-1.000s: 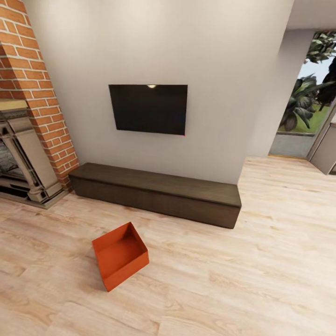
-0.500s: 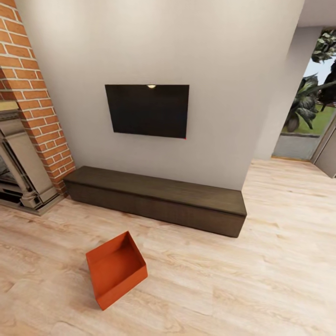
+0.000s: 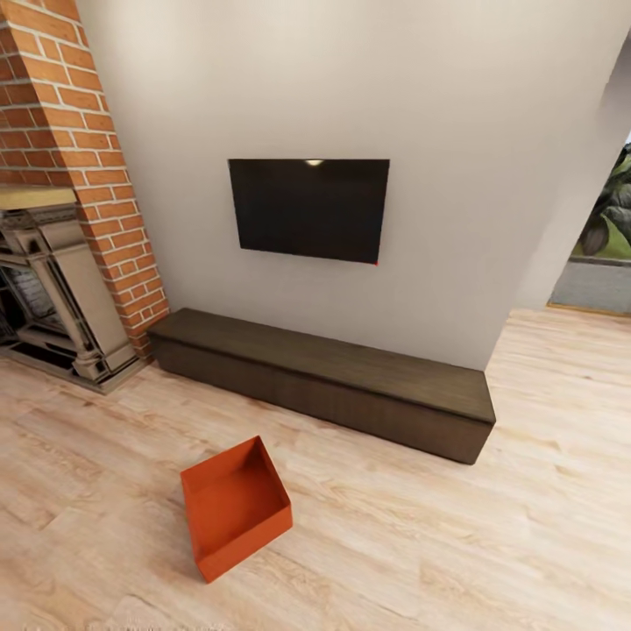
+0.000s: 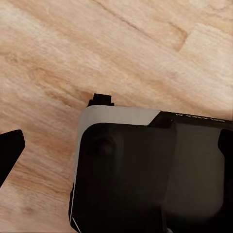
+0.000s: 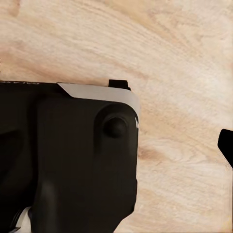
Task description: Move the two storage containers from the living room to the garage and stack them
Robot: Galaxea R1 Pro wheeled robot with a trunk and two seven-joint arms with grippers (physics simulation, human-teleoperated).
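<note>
One orange-red storage container (image 3: 235, 508) sits open side up on the light wood plank floor (image 3: 491, 535) of the living room, low and left of centre in the head view, turned at an angle. It holds nothing. The second container is out of view. In the left wrist view my left gripper (image 4: 116, 145) hangs over bare planks and the robot's dark base, with its fingertips (image 4: 9, 151) far apart at the picture's two sides. In the right wrist view my right gripper (image 5: 116, 145) hangs the same way, with one fingertip (image 5: 227, 145) at the picture's edge.
A long, low dark bench (image 3: 324, 372) runs along the white wall under the wall TV (image 3: 308, 209). The brick chimney (image 3: 79, 131) and fireplace (image 3: 48, 289) stand at the left. An opening with plants (image 3: 605, 254) lies at the far right.
The whole head view has shifted, so the camera has moved: wall, TV and bench now sit further right, and the container appears slightly larger. The container itself has not moved on the floor.
</note>
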